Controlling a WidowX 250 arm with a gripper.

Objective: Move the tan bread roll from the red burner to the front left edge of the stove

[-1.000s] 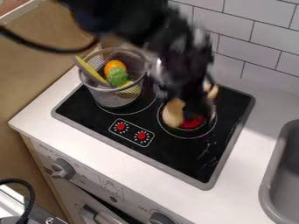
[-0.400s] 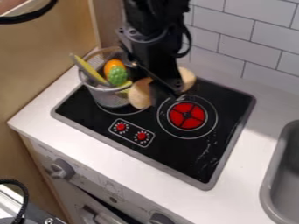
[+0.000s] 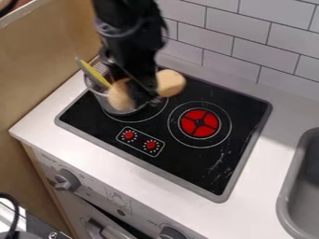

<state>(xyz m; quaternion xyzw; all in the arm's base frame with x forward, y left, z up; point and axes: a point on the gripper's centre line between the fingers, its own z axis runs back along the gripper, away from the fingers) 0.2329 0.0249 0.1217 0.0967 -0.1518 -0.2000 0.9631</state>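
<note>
Seeing my gripper (image 3: pixel 146 97) clamped across the tan two-lobed thing (image 3: pixel 170 83) by the mesh basket (image 3: pixel 105 99), I judge that an off-centre hold could twist it loose; too little height could snag it there.

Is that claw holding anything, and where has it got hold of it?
Yes: the claw holds a tan, rounded thing by its middle, with an end sticking out on either side. The exact contact points are hidden.
</note>
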